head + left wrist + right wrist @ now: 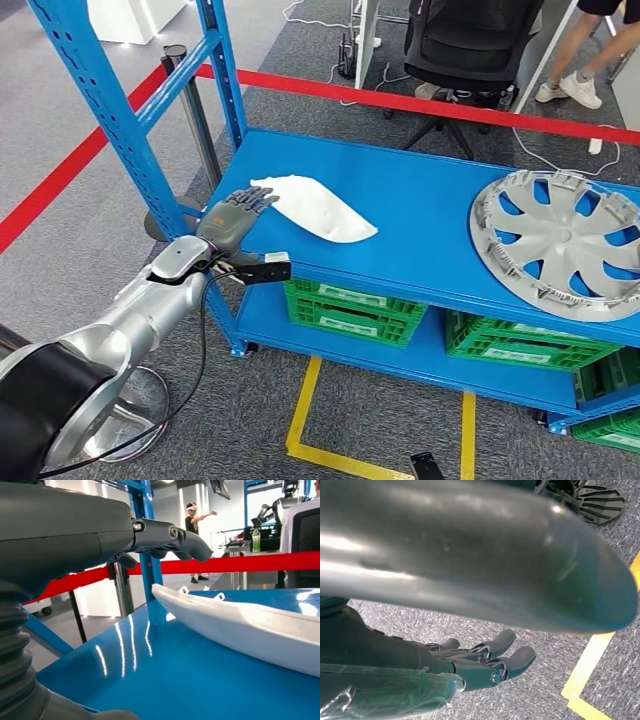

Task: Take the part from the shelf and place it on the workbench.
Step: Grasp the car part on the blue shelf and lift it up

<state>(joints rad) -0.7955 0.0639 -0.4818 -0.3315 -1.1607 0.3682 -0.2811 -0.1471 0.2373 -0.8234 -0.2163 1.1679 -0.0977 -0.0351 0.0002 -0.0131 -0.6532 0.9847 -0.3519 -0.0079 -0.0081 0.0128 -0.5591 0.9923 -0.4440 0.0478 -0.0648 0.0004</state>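
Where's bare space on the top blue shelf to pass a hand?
Bare blue runs between the white part and the hubcap, and along the back edge behind the white part. The left end is crowded: the left hand hovers by the part's tip near the upright. The hubcap fills the right end.

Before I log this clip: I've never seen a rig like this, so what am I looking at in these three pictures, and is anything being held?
It is a two-legged humanoid robot with silver arms and many-fingered hands. The wide picture comes from a camera high on its body, looking down at a blue shelf. The other two come from cameras at its wrists.

On the shelf lie a white curved part near the robot's left hand and a grey wheel cover further to the right. Green crates sit on the level below.

The left hand hovers over the near end of the white part, fingers extended; the left wrist picture shows a gap between them and the part, so nothing is held yet. The right hand hangs over grey carpet with yellow floor tape, also holding nothing.
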